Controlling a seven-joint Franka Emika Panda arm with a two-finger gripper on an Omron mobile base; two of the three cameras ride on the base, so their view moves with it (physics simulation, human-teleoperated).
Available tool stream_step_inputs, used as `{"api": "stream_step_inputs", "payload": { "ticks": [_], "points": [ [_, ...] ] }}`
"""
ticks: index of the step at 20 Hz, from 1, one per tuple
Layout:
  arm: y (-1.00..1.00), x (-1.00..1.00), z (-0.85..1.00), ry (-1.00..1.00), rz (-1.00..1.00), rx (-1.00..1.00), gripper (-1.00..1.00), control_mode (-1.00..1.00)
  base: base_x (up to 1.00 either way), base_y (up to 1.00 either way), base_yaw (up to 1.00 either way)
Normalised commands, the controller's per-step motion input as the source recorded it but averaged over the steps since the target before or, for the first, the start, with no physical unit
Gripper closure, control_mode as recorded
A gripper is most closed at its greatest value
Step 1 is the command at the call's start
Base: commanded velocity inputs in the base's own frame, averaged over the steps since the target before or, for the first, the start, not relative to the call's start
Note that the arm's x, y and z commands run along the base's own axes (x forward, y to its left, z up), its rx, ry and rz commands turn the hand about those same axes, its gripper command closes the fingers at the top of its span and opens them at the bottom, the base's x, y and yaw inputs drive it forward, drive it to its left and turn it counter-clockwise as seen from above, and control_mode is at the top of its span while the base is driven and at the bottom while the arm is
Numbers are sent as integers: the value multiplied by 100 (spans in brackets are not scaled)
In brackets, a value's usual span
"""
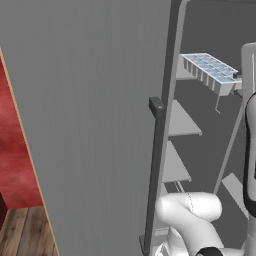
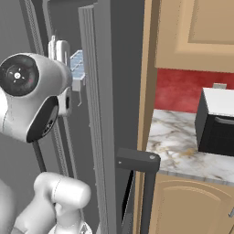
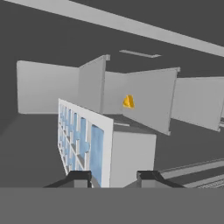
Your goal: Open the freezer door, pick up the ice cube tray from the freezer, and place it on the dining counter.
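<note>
The freezer door (image 1: 90, 125) stands swung open, its dark bar handle (image 1: 156, 170) facing me. Inside the freezer (image 1: 200, 30) are light grey shelves (image 1: 182, 122). The pale blue ice cube tray (image 1: 212, 70) hangs in the air above the shelves, tilted, with its right end in my gripper (image 1: 240, 80). In the hand view the ice cube tray (image 3: 87, 140) stands on edge between my two fingertips (image 3: 78, 177), and the gripper (image 3: 114, 177) is shut on its end. From the right side, the ice cube tray (image 2: 77, 66) peeks out behind my hand. The dining counter is out of view.
The door's edge (image 2: 98, 114) and its handle (image 2: 146, 183) stand close on my right. Beyond them is a tan cabinet with a marble wall countertop (image 2: 183, 146) and a black appliance (image 2: 217, 121). Grey shelf panels (image 3: 151, 100) and a small yellow object (image 3: 127, 102) lie deeper inside.
</note>
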Motion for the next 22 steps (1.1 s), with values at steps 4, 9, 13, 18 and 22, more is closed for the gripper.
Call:
{"api": "stream_step_inputs", "payload": {
  "ticks": [4, 9, 13, 18, 22],
  "points": [
    [30, -68, 0, 0, 0, 0, 100, -100, 0, 0, 0],
    [29, -55, 0, 0, 0, -1, 100, -100, 0, 0, 0],
    [17, -31, 0, 0, 0, 0, 100, -100, 0, 0, 0],
    [12, -15, 0, 0, 0, 0, 100, -100, 0, 0, 0],
    [2, -4, 0, 0, 0, 0, 100, 100, -38, 5, 2]
  ]
}}
